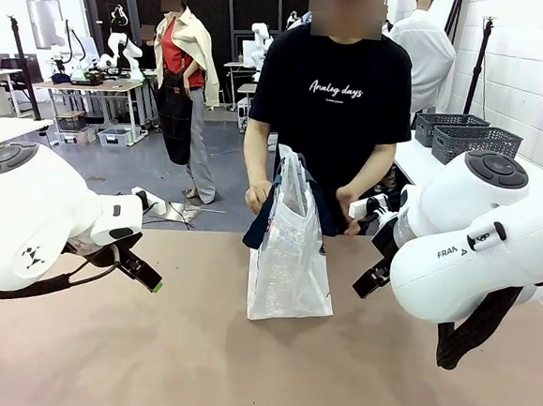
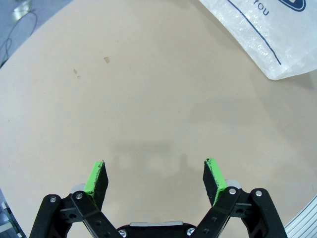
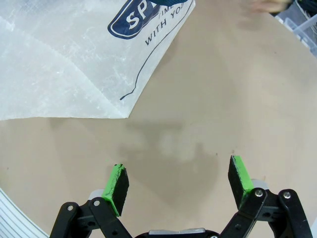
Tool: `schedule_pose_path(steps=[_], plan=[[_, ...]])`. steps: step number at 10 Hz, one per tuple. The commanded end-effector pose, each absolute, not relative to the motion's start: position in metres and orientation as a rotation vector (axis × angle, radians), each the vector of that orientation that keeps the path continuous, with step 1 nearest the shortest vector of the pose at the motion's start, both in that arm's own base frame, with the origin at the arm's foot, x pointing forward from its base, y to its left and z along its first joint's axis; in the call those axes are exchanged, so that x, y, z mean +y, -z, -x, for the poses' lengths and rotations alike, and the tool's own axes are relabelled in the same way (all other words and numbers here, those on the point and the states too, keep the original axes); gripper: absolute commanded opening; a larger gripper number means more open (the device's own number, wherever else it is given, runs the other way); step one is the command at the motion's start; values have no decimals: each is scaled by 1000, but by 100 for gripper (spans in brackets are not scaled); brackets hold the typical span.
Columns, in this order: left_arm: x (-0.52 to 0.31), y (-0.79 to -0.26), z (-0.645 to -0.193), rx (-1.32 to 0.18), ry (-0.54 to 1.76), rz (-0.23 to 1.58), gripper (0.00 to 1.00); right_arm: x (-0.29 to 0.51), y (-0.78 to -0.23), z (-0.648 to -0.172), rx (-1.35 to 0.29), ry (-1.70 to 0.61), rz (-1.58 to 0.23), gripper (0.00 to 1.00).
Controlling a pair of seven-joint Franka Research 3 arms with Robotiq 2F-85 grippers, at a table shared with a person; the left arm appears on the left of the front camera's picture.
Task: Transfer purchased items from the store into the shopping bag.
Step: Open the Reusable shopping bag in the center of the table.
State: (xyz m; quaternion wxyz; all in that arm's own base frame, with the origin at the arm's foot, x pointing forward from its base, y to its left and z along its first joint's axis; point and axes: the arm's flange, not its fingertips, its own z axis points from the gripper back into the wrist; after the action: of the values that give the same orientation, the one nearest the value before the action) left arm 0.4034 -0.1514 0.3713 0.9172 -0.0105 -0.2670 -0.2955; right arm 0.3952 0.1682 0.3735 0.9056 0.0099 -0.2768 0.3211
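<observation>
Workshop beyond my table

From my seat I see the tan tabletop (image 1: 193,366) give way to a grey floor (image 1: 142,169). A white brick wall (image 1: 527,63) rises on the right above a white side table (image 1: 420,163) carrying two dark lattice baskets (image 1: 474,139). A cluttered workbench (image 1: 97,86) sits far left, with dark panels (image 1: 221,2) behind.

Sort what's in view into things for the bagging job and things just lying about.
For the job: shopping bag, standing on the table; person's hands at its handles; left gripper, open; right gripper, open.
Lying about: grey lattice baskets on the side table.
</observation>
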Motion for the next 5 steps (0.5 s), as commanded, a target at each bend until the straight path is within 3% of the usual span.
schedule_pose_path(steps=[1,5], plan=[[-151,-371,-404,-550,606,22,100,168,-373,-395,-572,-663,-21,100],[-151,-389,-401,-514,600,166,100,170,-384,-393,-525,-697,-131,100]])
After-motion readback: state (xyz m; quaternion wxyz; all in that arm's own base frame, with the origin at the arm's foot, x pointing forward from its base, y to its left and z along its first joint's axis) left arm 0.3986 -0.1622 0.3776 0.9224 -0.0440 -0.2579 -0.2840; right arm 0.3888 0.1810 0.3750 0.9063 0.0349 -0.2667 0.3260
